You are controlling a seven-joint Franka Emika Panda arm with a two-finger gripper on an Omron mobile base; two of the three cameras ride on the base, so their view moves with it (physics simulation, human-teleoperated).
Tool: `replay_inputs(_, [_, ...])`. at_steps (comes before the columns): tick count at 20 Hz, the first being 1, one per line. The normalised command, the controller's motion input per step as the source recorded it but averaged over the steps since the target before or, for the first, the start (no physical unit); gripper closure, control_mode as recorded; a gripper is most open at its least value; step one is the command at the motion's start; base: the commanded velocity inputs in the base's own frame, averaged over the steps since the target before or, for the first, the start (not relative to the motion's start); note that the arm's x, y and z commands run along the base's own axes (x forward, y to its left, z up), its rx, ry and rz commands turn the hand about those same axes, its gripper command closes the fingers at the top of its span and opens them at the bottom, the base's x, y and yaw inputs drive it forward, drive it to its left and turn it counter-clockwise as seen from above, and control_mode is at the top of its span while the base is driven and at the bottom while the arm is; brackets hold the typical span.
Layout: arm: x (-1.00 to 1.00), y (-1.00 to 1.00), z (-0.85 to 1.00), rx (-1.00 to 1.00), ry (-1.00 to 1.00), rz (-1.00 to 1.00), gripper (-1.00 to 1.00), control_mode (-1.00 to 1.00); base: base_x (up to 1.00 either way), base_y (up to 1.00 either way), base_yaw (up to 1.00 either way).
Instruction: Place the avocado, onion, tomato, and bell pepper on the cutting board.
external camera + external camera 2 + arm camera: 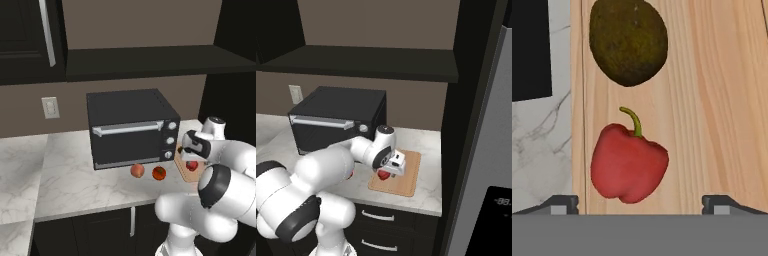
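- The gripper (640,202) hangs just above the cutting board (722,100), its two fingers (559,204) spread wide with nothing between them.
- In the hand view the red bell pepper (628,165) lies on the board between the spread fingertips, its green stem curling up from its top, clear of both tips.
- The avocado (628,42), dark olive-brown and egg-shaped, lies on the same board just beyond the pepper's stem, close to it but not touching.
- Both pieces sit near one long edge of the board; past that edge the pale marbled bench (537,150) shows.
- From the left base view the pepper (191,165) peeks out red beneath the hand (196,145), on the board (186,172) that lies to the right of the black toaster oven (131,127).
- On the bench (75,175) in front of the oven's door lie the pale peach onion (137,171) and, just to its right, the orange-red tomato (159,173), near each other but apart, both off the board.
- From the right base view the board (406,177) lies on the bench (428,150) right of the oven (338,122), and the hand (392,166) stands over its left part with the pepper (384,174) showing red beneath it.
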Motion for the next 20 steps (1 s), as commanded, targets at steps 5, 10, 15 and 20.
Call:
replay_inputs(5, [-0.04, 0.13, 0.34, -0.13, 0.00, 0.00, -1.00, -1.00, 0.00, 0.00, 0.00])
replay_inputs(10, [-0.06, 0.08, 0.26, -0.04, 0.00, 0.01, -1.00, -1.00, 0.00, 0.00, 0.00])
replay_inputs(15, [-0.35, 0.06, 0.20, 0.00, -0.04, 0.01, -1.00, -1.00, 0.00, 0.00, 0.00])
replay_inputs(20, [-0.37, 0.13, 0.25, 0.00, -0.01, 0.00, -1.00, -1.00, 0.00, 0.00, 0.00])
